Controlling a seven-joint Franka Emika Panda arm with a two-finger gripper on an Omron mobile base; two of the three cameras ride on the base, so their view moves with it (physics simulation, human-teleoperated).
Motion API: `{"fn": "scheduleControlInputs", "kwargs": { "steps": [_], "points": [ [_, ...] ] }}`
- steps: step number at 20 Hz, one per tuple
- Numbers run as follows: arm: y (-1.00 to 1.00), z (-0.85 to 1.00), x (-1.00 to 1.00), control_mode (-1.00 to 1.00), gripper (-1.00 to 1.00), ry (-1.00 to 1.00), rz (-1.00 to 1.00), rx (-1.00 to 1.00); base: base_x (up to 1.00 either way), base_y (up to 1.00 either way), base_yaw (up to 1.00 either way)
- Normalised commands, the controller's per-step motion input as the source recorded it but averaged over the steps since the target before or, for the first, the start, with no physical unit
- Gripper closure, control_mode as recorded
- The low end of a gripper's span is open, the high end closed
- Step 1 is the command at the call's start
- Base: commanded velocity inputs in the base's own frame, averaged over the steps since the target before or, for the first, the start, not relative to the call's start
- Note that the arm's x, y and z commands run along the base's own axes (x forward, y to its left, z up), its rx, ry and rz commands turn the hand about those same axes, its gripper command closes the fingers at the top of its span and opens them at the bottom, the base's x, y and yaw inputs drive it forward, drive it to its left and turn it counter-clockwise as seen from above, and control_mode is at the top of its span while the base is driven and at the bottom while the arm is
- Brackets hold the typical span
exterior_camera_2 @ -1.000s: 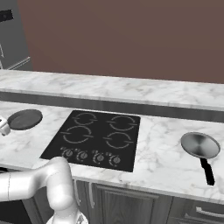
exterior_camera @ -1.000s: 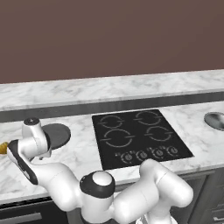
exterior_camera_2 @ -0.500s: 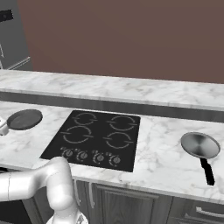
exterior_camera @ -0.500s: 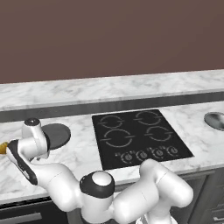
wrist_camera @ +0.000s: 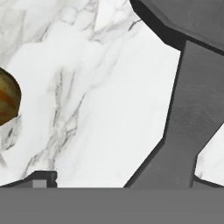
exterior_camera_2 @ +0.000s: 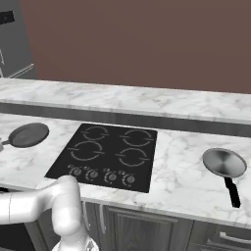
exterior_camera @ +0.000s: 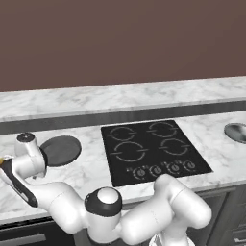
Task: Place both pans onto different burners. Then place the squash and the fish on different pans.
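Observation:
The dark grey skillet (exterior_camera: 60, 150) lies on the marble counter left of the cooktop, also seen in the right base view (exterior_camera_2: 28, 135). In the hand view its handle (wrist_camera: 188, 127) runs down from the pan body (wrist_camera: 188, 17) into the gap between the fingers of my gripper (wrist_camera: 124, 181), which is open just above it. The yellow-orange squash (wrist_camera: 6, 100) sits on the counter at the left edge. The silver pan (exterior_camera_2: 224, 163) with its black handle (exterior_camera_2: 232, 191) rests on the counter right of the cooktop. The burners (exterior_camera_2: 105, 156) are bare. The fish is out of view.
The black cooktop (exterior_camera: 153, 151) has a row of knobs (exterior_camera: 163, 169) along its front edge. A raised marble ledge (exterior_camera_2: 127, 100) runs along the back. My arm bends low over the counter's left end, near its front edge.

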Motion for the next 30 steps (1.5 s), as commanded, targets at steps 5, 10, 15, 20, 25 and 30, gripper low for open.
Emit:
{"fn": "scheduleControlInputs", "kwargs": {
  "steps": [5,10,15,20,25,30],
  "points": [
    [0.00,-0.02,0.00,-1.00,-1.00,0.01,0.00,0.00,0.00,0.00,0.00],
    [0.00,0.00,0.00,-1.00,1.00,0.03,0.00,0.00,0.00,0.00,0.00],
    [0.01,0.00,0.00,-1.00,1.00,0.02,0.00,0.00,0.00,0.00,0.00],
    [0.00,0.00,0.01,-1.00,1.00,0.00,0.00,0.00,0.00,0.00,0.00],
    [-0.21,0.05,-0.05,-1.00,1.00,0.00,0.00,0.00,0.00,0.00,0.00],
    [-0.57,0.44,-0.35,-1.00,1.00,0.00,0.00,0.01,0.00,0.00,0.00]
  ]
}}
